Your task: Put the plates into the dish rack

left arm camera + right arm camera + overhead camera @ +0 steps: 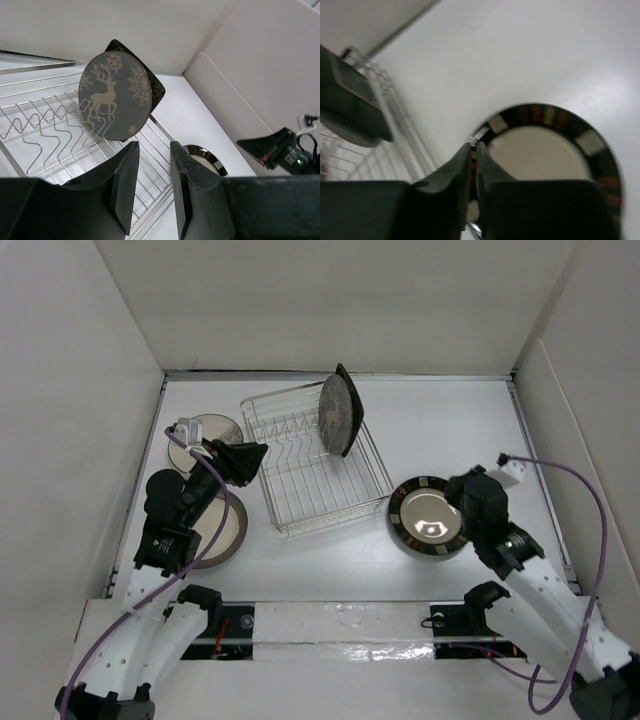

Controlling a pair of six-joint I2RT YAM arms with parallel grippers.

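**Inspector:** Jaws?

**Operator:** Left jaws spread and empty, beside the dish rack (300,485). Right jaws pressed together well above the striped plate. They do not touch it.

**Inspector:** Handling?

**Operator:** I judge the plates stiff, heavy, slick and easily chipped. I'd pinch the rim.

**Inspector:** Count?

**Operator:** Five plates. Two stand upright in the rack and three lie flat on the bench (440,430).

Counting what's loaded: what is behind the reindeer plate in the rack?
A dark square plate stands upright right behind the reindeer plate. Only its top corner and right edge show; the rest is covered.
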